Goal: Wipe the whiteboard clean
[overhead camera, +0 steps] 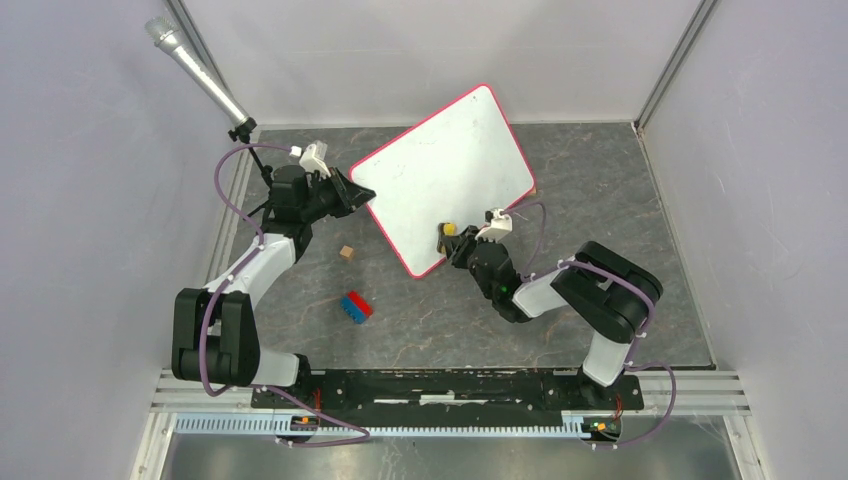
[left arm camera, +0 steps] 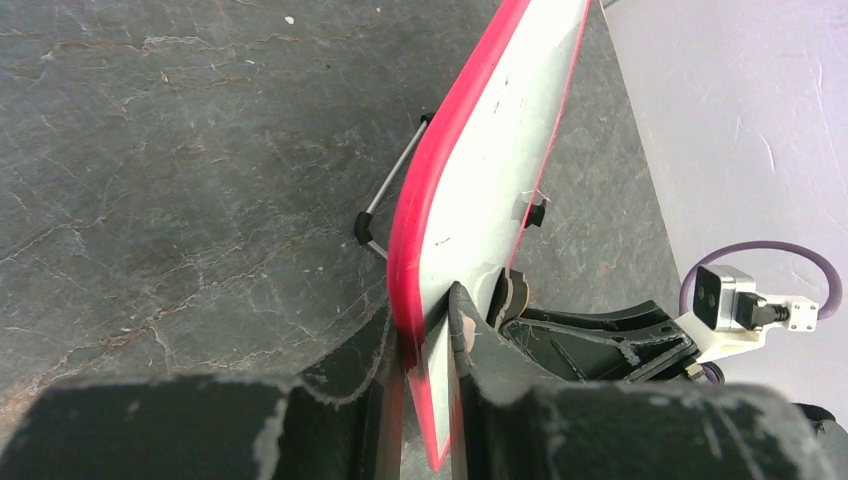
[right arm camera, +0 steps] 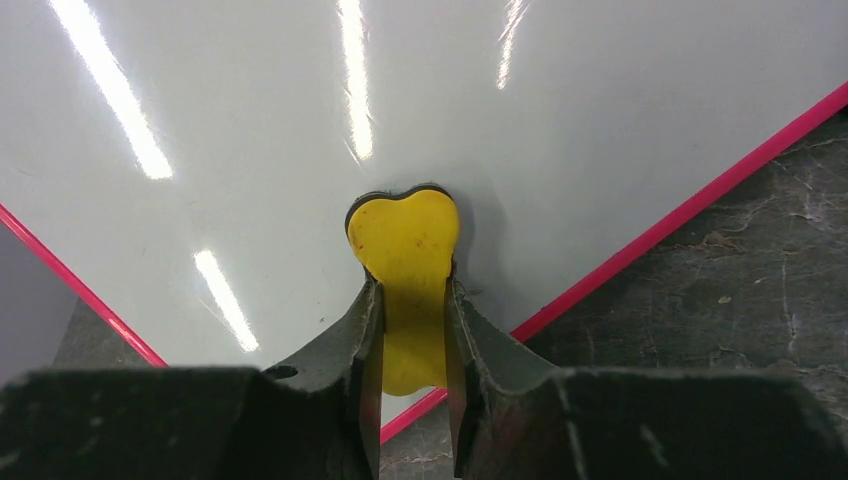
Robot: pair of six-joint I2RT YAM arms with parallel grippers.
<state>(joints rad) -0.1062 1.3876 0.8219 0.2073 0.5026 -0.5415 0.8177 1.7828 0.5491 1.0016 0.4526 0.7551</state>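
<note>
Between the narrowed fingers of the right gripper (right arm camera: 412, 300) sits a yellow bone-shaped eraser (right arm camera: 405, 235), pressed against the large white, red-pink-rimmed whiteboard (right arm camera: 560, 110). The left gripper (left arm camera: 428, 330) clamps the board's rim, holding it tilted over the grey marbled table (overhead camera: 620, 190).

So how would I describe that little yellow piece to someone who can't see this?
Find the whiteboard, the big pink-rimmed board tilted mid-table. Near its corner closest to the robot, the right arm's jaws pinch a small yellow piece against the white face. It is bone-shaped and the only yellow thing; the tan block and the red-and-blue block lie off the board.
</note>
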